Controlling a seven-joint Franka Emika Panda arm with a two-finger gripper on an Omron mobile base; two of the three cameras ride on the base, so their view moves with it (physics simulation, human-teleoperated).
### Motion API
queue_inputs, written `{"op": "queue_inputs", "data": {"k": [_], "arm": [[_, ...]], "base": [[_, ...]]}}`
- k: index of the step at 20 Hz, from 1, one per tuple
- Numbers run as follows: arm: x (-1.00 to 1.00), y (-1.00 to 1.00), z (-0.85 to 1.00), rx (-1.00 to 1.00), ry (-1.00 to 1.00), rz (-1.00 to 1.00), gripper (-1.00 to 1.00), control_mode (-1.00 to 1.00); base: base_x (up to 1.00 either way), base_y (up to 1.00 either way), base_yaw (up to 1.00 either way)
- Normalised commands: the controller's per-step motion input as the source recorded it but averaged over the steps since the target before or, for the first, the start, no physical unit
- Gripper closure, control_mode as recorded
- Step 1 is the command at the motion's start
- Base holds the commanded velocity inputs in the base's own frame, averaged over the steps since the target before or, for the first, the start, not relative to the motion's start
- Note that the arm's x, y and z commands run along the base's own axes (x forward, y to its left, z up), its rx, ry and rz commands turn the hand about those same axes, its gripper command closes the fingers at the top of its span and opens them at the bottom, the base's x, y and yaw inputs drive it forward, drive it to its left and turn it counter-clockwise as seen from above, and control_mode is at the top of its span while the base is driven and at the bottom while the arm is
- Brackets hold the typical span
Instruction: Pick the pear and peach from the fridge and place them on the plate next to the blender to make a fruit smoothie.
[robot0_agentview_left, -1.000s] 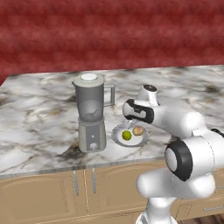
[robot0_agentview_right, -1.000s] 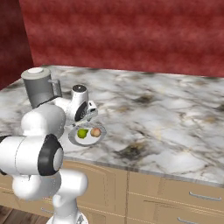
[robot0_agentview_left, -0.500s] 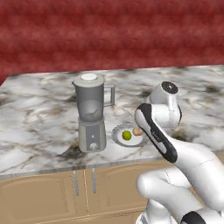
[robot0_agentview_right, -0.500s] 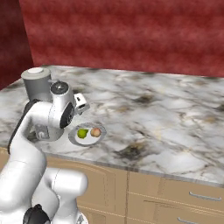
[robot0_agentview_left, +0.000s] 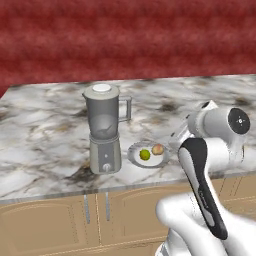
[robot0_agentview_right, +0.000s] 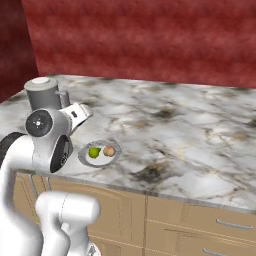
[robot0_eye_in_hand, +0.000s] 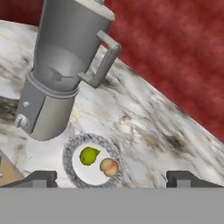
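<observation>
The yellow-green pear and the pinkish-orange peach lie side by side, apart, on the small round plate. The plate sits on the marble counter just right of the grey blender. My gripper hangs above and on the near side of the plate, open, with nothing between its fingertips. From the base I see the pear, peach, plate and blender near the counter's front edge, and again the pear and peach. The fridge is out of view.
A dark red wall runs behind the marble counter. Wooden cabinet doors and drawers sit below its front edge. My own arm rises close to the plate's right side in the left base view.
The hand has pulled back and up from over the plate toward the base, and the arm has swung into the foreground. Pear and peach stay put on the plate.
</observation>
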Motion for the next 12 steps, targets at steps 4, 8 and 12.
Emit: {"op": "queue_inputs", "data": {"k": [4, 8, 12], "arm": [[-1.00, -0.21, 0.86, 0.00, -0.47, -0.03, -1.00, -1.00], [-0.71, -0.23, 0.56, 0.00, -0.20, -0.02, -1.00, -1.00], [0.00, 0.00, 0.00, 0.01, -0.01, 0.00, -1.00, -1.00]], "base": [[0.00, 0.00, 0.00], [0.00, 0.00, 0.00], [0.00, 0.00, 0.00]]}}
